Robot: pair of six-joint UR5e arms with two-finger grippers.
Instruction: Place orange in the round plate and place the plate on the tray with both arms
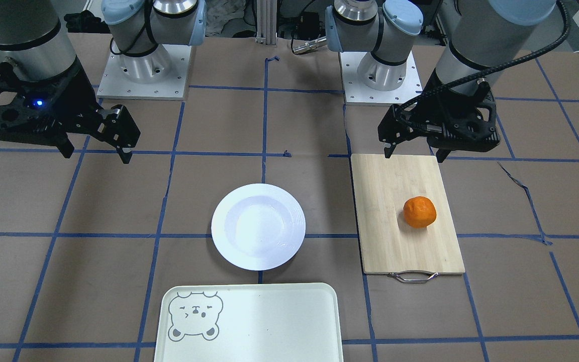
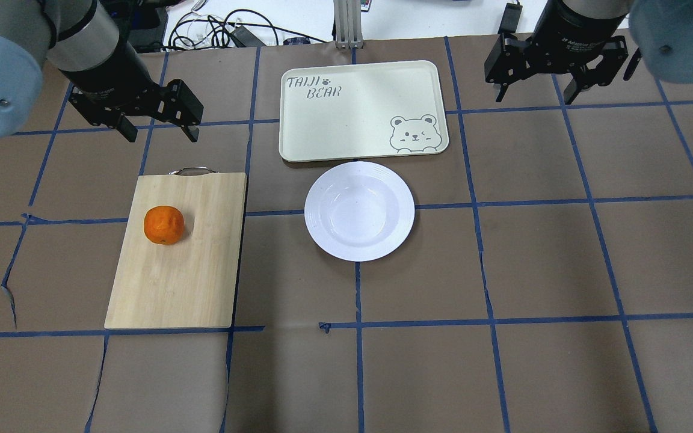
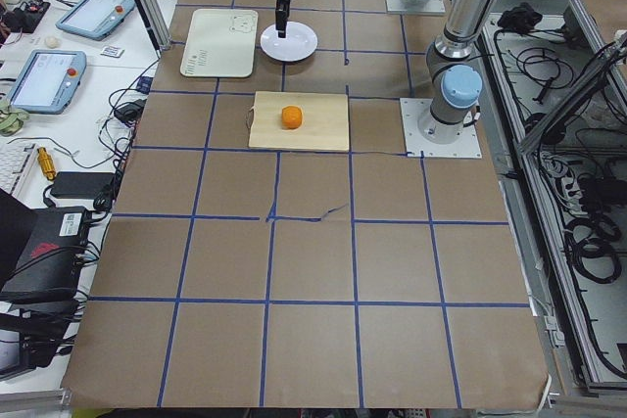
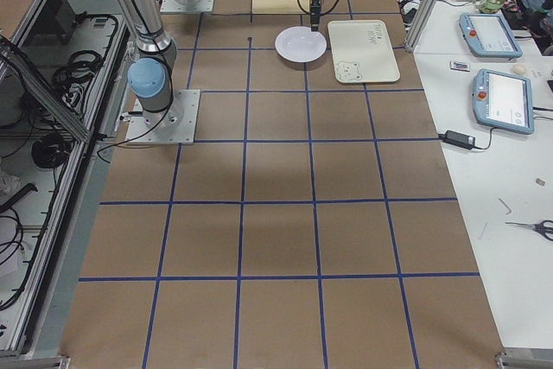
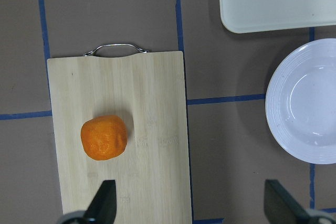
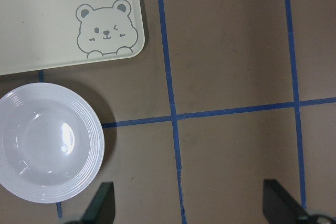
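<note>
The orange (image 2: 163,225) (image 1: 419,211) (image 5: 104,137) lies on a bamboo cutting board. My left gripper (image 2: 157,125) (image 1: 414,155) (image 5: 189,205) hangs open high above the board, holding nothing. The round white plate (image 2: 314,210) (image 1: 218,226) (image 6: 95,145) sits bare on the table, its rim close to the tray's long edge. The pale tray (image 2: 352,114) (image 1: 269,322) (image 6: 52,24) with the bear drawing lies beyond it, with nothing on it. My right gripper (image 2: 534,96) (image 1: 97,155) (image 6: 189,207) hovers open, well off to the plate's side.
The bamboo cutting board (image 2: 196,264) (image 1: 385,221) has a metal handle (image 2: 190,171) at the end that faces away from the robot. Brown paper with blue tape lines covers the table. Cables and tablets (image 3: 44,80) lie past the table's far edge.
</note>
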